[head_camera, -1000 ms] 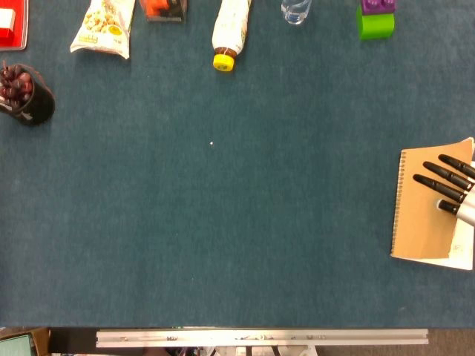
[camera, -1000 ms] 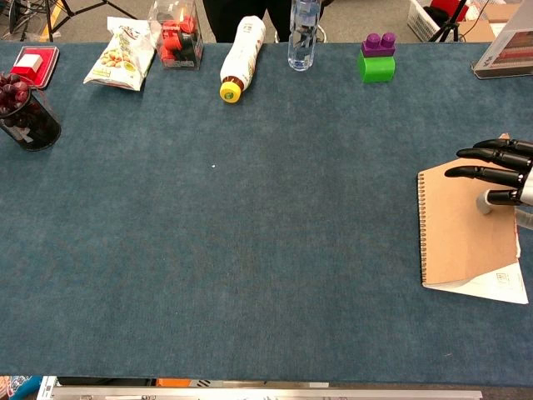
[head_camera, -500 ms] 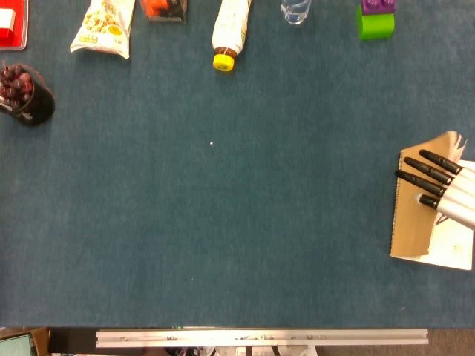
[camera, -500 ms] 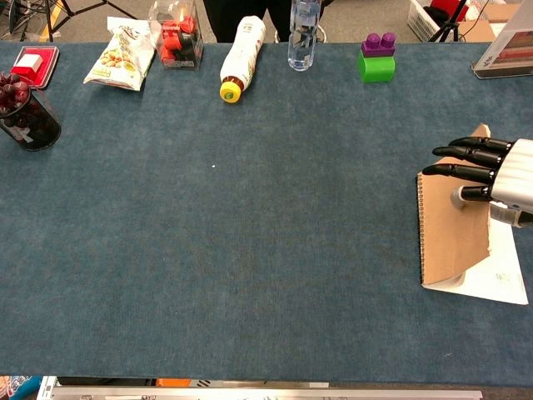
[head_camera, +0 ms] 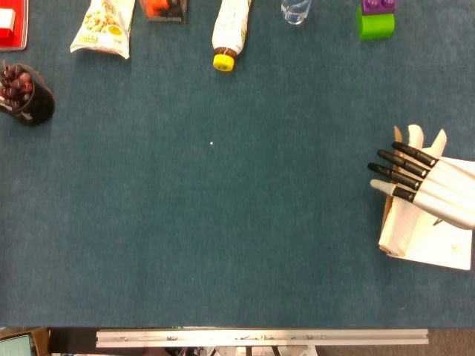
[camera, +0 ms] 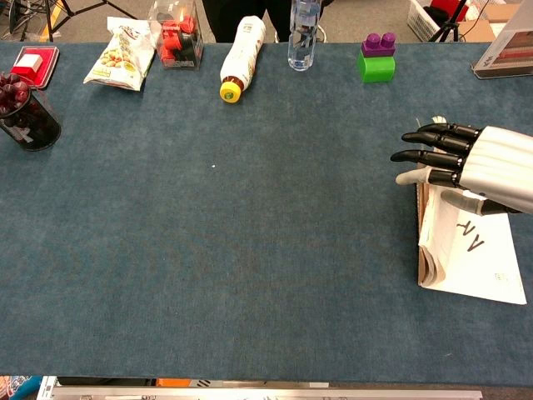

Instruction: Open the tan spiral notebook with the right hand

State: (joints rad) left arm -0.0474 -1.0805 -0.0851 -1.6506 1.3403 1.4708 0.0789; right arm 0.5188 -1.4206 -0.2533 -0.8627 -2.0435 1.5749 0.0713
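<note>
One hand showed in both views, the right hand [head_camera: 434, 189] [camera: 479, 167], reaching in from the right edge over the tan spiral notebook [head_camera: 393, 226] [camera: 429, 246]. Its dark fingers [head_camera: 397, 167] [camera: 425, 146] lay stretched out and slightly apart, pointing left, with the lifted tan cover and some pages standing up against them; whether they pinched the cover or only pushed it I could not tell. Just beneath the fingers the notebook sat near the right edge of the blue worktop [head_camera: 223, 222] [camera: 250, 250], with a white page [head_camera: 445, 241] [camera: 483, 254] exposed to the right of the raised cover and dark marks visible on it in the chest view. The left hand was outside both views.

Well apart from the fingers, along the far edge of the worktop, stood a green and purple block [head_camera: 375, 18] [camera: 376, 58], a clear water bottle [head_camera: 297, 9] [camera: 304, 33], a bottle lying on its side with a yellow cap [head_camera: 228, 33] [camera: 240, 58], a snack bag [head_camera: 104, 26] [camera: 119, 57] and a clear box with red contents [camera: 176, 37]. Far to the left of the fingers sat a dark cup of grapes [head_camera: 26, 93] [camera: 27, 112] and a red tray [camera: 32, 62].
</note>
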